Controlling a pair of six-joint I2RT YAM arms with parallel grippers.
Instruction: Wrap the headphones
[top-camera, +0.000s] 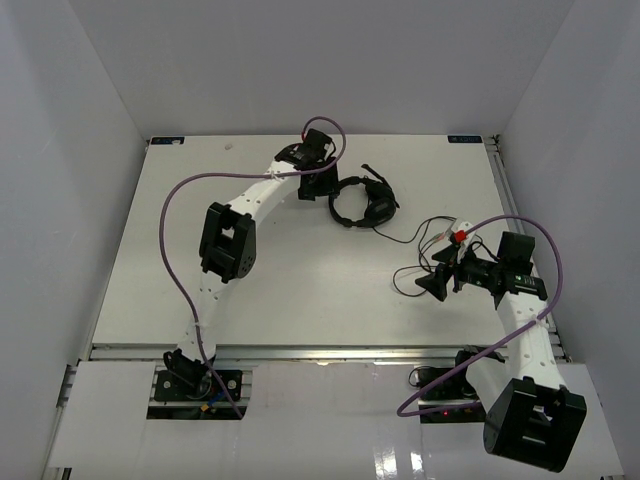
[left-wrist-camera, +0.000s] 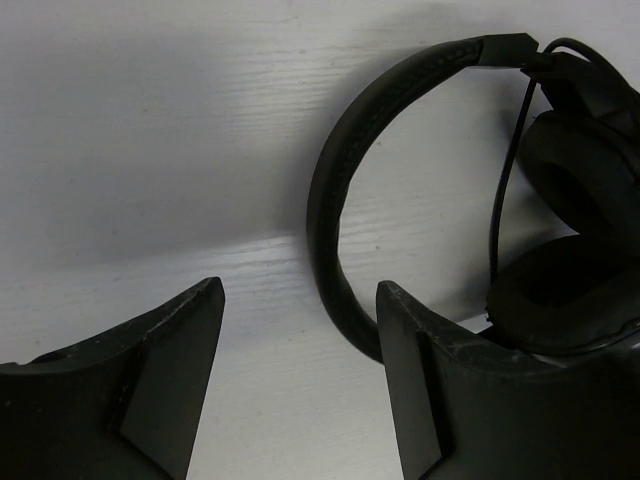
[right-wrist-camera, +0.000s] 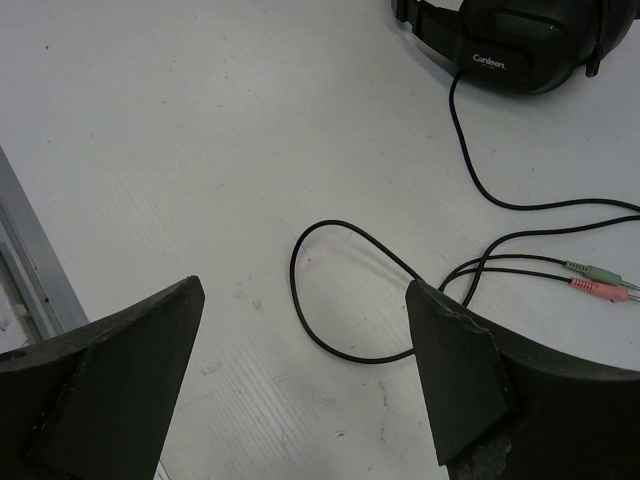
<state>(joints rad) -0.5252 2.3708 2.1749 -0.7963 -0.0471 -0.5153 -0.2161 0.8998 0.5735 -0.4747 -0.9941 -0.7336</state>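
Bright, even overhead light fills the top view; the white bench (top-camera: 300, 290) is nearly washed out and the shadows under the arms (top-camera: 250, 205) are faint. The glossy strip (top-camera: 330, 450) at the near edge shows glare. In the left wrist view a broad soft shadow greys the far bench, and the left claw (left-wrist-camera: 300, 290) looks dark and soft-edged. The right wrist view is sharp: the lettering on the headphones (right-wrist-camera: 520, 40) is legible.

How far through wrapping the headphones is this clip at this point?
Done: nothing yet. The headphones lie with their cord spread in loose loops and the plugs free. In hand: the left pincer is open at the headband, and the right pincer is open over a cord loop; neither grips anything. Left: gathering and winding the whole cord.
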